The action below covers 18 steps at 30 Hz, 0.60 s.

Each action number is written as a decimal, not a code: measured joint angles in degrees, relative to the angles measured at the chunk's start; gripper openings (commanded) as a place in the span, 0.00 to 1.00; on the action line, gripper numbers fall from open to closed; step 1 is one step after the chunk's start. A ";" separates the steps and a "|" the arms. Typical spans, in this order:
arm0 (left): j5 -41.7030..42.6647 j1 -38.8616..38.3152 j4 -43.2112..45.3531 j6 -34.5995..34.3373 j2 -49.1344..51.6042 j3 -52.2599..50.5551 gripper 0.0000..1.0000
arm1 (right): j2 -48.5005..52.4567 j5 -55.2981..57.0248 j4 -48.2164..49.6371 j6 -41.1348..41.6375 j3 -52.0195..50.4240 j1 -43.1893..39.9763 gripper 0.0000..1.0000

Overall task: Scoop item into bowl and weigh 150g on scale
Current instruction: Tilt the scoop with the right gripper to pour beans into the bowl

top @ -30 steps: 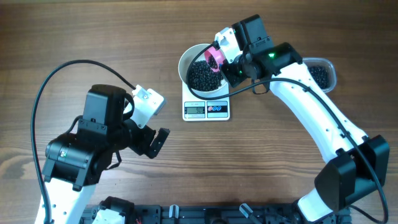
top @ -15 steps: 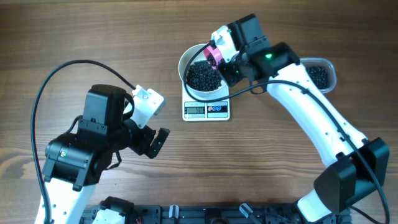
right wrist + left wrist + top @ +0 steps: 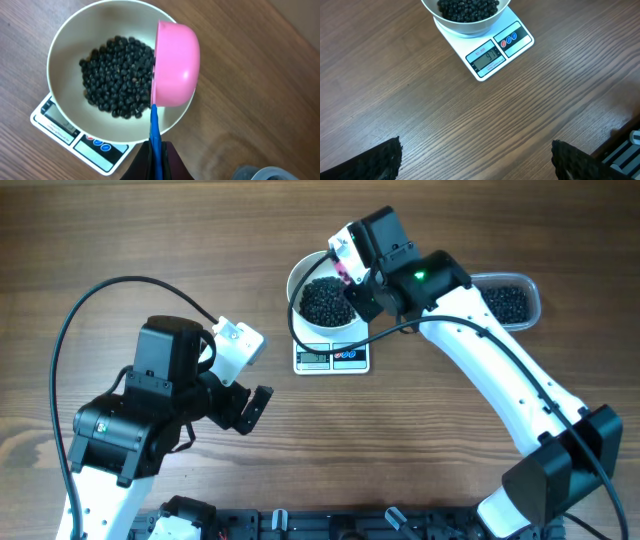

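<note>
- Over the bowl [image 3: 61, 62], the right pincer [image 3: 156, 152] grips a tipped pink scoop [image 3: 175, 62].
- Left pincer [image 3: 477, 160] wide, well apart.
- Clear tub [image 3: 536, 300] near the counter's [image 3: 150, 230] far edge, right of the scale [image 3: 333, 357].

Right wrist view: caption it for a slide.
Right claw holds a pink scoop tipped sideways over the bowl of black beads on the scale.

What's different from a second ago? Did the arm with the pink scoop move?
The right gripper, shut on the pink scoop, tilted slightly over the bowl. Nothing was picked up or released. The left gripper stayed open and parked. The bowl and scale did not move.
</note>
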 measured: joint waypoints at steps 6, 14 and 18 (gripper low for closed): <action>0.00 0.00 0.00 0.00 0.00 0.00 1.00 | -0.13 -0.66 0.85 1.29 0.02 0.09 0.04; 0.00 0.00 0.00 0.00 0.00 0.00 1.00 | -0.39 -1.95 0.87 1.99 0.50 0.11 0.05; 0.00 0.00 0.00 0.00 0.00 0.00 1.00 | -1.36 -1.16 -1.53 2.01 1.77 0.11 0.04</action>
